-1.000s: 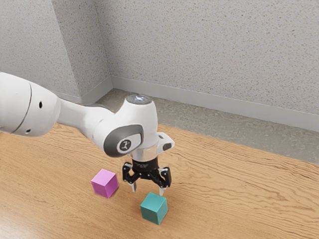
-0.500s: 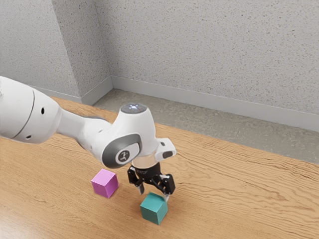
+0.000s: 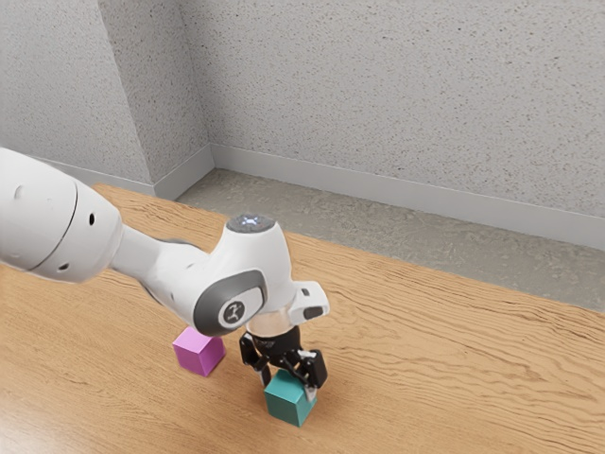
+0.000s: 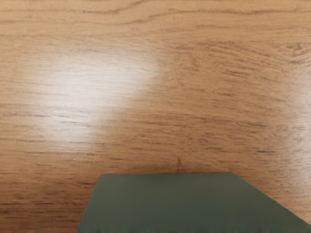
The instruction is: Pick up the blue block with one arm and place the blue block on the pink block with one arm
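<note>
Over the last second the black two-finger end effector [image 3: 285, 376] has dropped onto the small blue-green cube [image 3: 286, 405], fingers spread at either side and not yet clenched, so grasping looks next. The cube sits on the light wooden surface [image 3: 454, 359], near the pink cube [image 3: 197, 352]. Speckled grey walls [image 3: 397, 85] stand behind.

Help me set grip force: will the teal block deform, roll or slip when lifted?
Probably rigid: the teal block keeps crisp straight edges. Unlikely to roll: it sits flat on the table. Its smooth faces might slip under a light grip.
</note>
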{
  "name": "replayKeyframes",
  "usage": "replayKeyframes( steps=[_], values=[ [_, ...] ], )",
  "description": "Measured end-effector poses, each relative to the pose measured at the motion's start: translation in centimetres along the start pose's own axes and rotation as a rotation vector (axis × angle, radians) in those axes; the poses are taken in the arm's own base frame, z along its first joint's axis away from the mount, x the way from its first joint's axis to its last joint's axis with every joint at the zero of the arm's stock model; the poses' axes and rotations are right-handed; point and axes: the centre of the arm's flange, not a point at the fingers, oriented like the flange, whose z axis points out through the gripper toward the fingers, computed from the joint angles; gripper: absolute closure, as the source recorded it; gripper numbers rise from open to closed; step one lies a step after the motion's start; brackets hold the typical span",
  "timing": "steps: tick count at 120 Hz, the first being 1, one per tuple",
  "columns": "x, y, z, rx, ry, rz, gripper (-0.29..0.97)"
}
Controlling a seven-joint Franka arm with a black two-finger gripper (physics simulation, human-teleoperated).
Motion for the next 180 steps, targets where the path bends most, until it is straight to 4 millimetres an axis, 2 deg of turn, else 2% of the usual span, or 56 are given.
replayKeyframes(
  steps=[38,84,112,131,140,150,160,166,180],
  values=[
    [-0.1,0.2,-0.1,-0.003,0.004,0.032,0.02],
    [-0.5,0.2,1.2,-0.001,-0.021,0.04,0.03],
    [-0.7,0.8,0.7,0.0,-0.012,0.057,0.26],
    [-0.6,1.1,-1.0,0.005,0.023,0.071,0.33],
    [-0.5,0.9,-5.0,0.02,0.093,0.095,0.34],
    [-0.3,-0.6,-9.7,0.049,0.173,0.094,0.32],
    [0.2,-3.2,-11.7,0.078,0.194,0.056,0.31],
    [0.8,-6.0,-12.2,0.093,0.187,0.002,0.31],
    [1.9,-14.3,-12.8,0.117,0.168,-0.163,0.3]
  ],
)
